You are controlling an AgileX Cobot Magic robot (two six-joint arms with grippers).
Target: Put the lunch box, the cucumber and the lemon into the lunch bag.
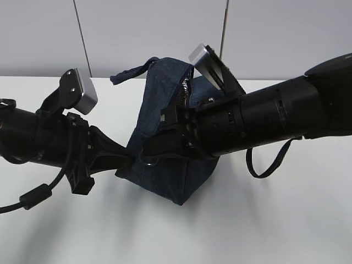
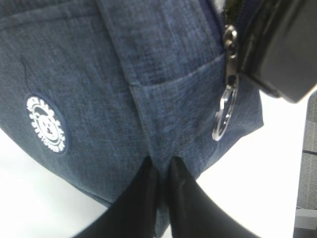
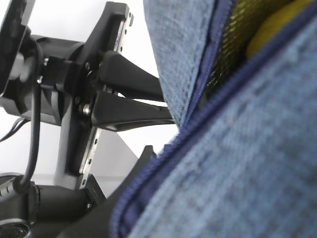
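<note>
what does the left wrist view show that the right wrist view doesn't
Only the left wrist view shows the round white logo on the lunch bag, the metal ring pull hanging from the zipper, and the left gripper pinched shut on a fold of the bag's fabric.

Only the right wrist view shows the gap of the partly open zipper, with something yellow inside, probably the lemon.

Both show the navy fabric close up and a part of the other arm.

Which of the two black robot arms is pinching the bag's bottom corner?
The left arm's jaws pinch the navy fabric lunch bag's lower corner; the right arm works higher, by the zipper's metal ring pull.
</note>
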